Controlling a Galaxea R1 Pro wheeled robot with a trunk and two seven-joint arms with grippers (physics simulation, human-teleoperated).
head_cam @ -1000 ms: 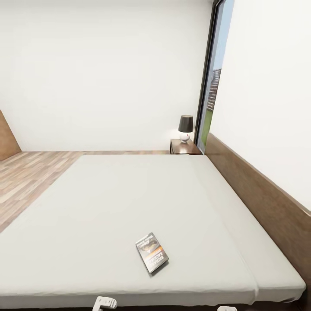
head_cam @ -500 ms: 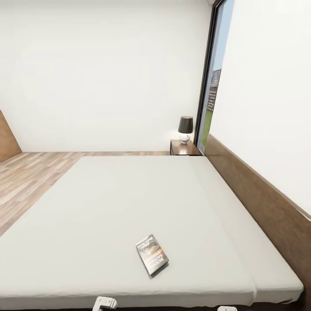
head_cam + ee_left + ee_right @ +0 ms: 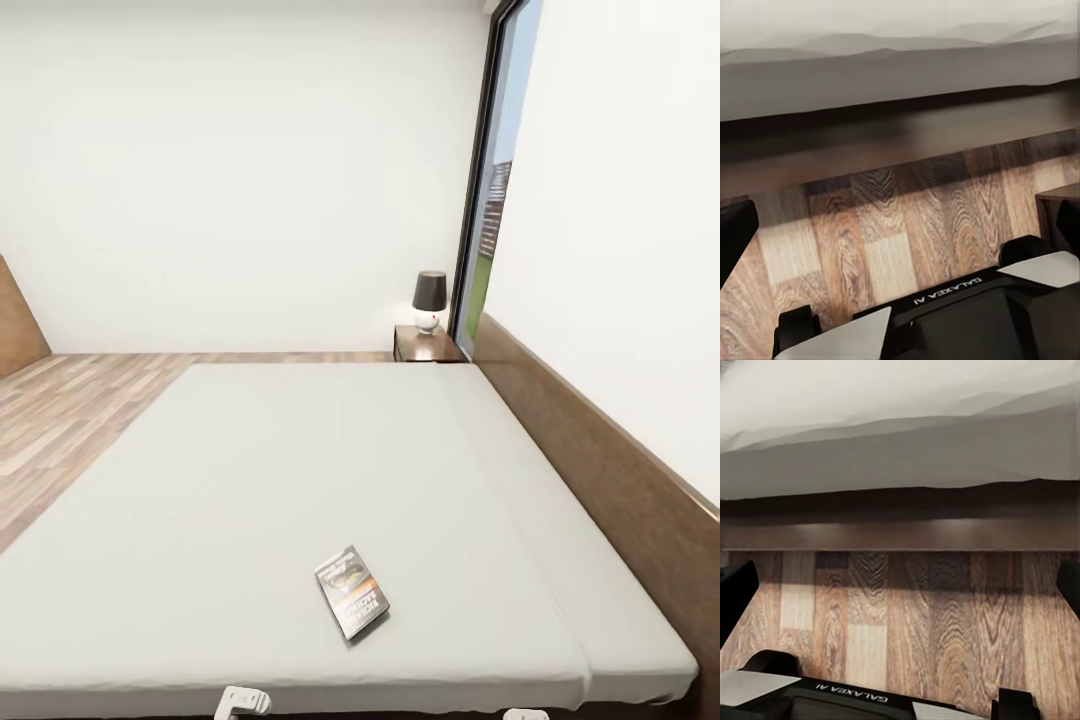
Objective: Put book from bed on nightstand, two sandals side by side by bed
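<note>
The book lies flat on the near part of the bed's grey mattress, cover up, a little right of centre. At the bed's far right corner stands the nightstand, carrying a small lamp. The sandals are out of view. My left gripper hangs open over the wood floor, facing the bed's dark frame. My right gripper is open too, low in front of the same frame, under the mattress edge. Nothing sits between either pair of fingers.
The brown headboard runs along the bed's right side against the white wall. A tall dark-framed window stands behind the nightstand. Wood-plank floor lies left of the bed, with a slanted brown panel at the far left.
The whole head view has shifted slightly, so the bed and book sit a touch lower in the picture. The book has not moved on the mattress.
</note>
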